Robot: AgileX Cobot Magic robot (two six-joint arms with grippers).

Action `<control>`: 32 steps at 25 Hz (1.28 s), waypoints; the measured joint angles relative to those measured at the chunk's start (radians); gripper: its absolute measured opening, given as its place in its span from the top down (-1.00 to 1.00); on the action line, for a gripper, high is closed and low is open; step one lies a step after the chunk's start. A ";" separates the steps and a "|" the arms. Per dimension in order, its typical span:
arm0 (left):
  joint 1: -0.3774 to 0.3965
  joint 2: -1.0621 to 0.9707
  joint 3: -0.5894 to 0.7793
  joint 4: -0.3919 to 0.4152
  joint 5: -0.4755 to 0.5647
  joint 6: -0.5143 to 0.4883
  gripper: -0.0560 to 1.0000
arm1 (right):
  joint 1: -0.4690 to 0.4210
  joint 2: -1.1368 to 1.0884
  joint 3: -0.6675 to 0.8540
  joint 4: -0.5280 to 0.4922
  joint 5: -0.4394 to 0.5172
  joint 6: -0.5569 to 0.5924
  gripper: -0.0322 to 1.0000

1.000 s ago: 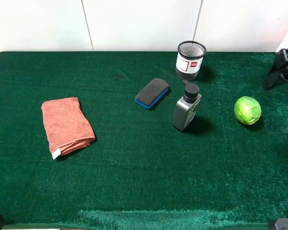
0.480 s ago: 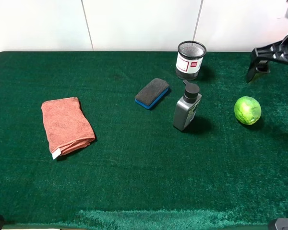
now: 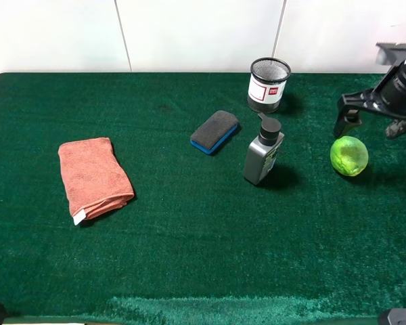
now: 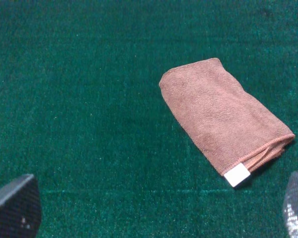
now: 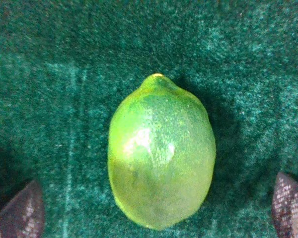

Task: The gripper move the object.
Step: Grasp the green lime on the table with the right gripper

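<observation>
The lime-green ball (image 3: 349, 156) lies on the green felt table at the right. My right gripper (image 3: 370, 125) hangs just above and behind it, jaws spread wide, one finger (image 3: 343, 116) to the ball's left and one (image 3: 397, 126) to its right. In the right wrist view the ball (image 5: 161, 153) lies centred between the two fingertips (image 5: 20, 213), apart from both. My left gripper (image 4: 154, 208) is open over the felt near the towel; only its tips (image 4: 15, 206) show.
A grey pump bottle (image 3: 262, 153) stands left of the ball. A blue-based black eraser (image 3: 215, 131) and a mesh pen cup (image 3: 268, 84) sit behind it. A folded salmon towel (image 3: 93, 177) lies at the left, also in the left wrist view (image 4: 223, 116).
My right gripper has come in from the far right edge, moving left and down, and now hangs above and slightly behind the green ball. The ball and other things have not moved.
</observation>
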 joint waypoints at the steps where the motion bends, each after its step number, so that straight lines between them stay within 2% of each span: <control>1: 0.000 0.000 0.000 0.000 0.000 0.000 -0.98 | 0.000 0.014 0.000 0.000 -0.004 0.000 -0.41; 14: 0.000 0.000 0.000 0.000 0.000 0.000 -0.98 | 0.000 0.148 -0.001 0.003 -0.045 -0.004 -0.41; 32: 0.000 0.000 0.000 0.000 0.000 0.000 -0.98 | 0.000 0.222 -0.001 -0.001 -0.097 -0.004 -0.41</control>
